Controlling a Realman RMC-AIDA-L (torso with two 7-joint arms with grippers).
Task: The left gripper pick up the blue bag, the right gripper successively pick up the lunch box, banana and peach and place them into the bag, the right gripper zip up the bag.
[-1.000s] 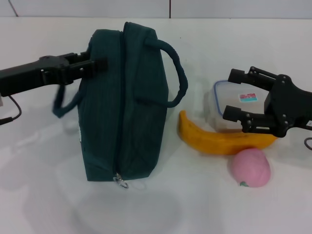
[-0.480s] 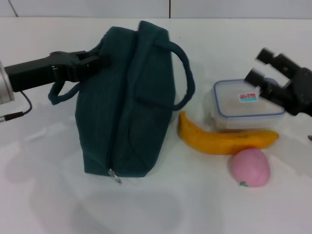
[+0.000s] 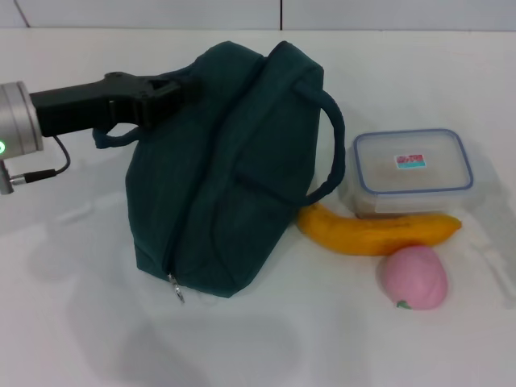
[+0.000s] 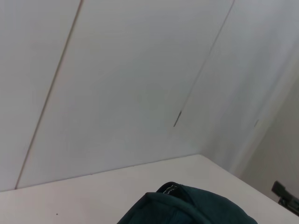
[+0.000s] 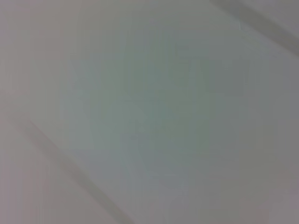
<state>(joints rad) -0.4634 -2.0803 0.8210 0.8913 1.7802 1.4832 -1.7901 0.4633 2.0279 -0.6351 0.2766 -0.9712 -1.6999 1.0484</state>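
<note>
Left gripper (image 3: 179,90) clamped on the upper left edge of the blue bag (image 3: 226,169), tilted on the table (image 3: 81,322). Lunch box (image 3: 411,171) at right, small label unreadable; banana (image 3: 375,232) and peach (image 3: 414,276) in front. Right gripper only partly in sight.

One black arm with a silver wrist and part of the right gripper are all of the robot we can see.

The left gripper (image 3: 173,93) is a matte black, angular jointed claw on a long black housing; behind it we see a silver cylindrical wrist (image 3: 18,131) carrying a small green light, and a thin black cable (image 3: 50,166) looping beneath to what looks like a plug, though we cannot see it clearly.
</note>
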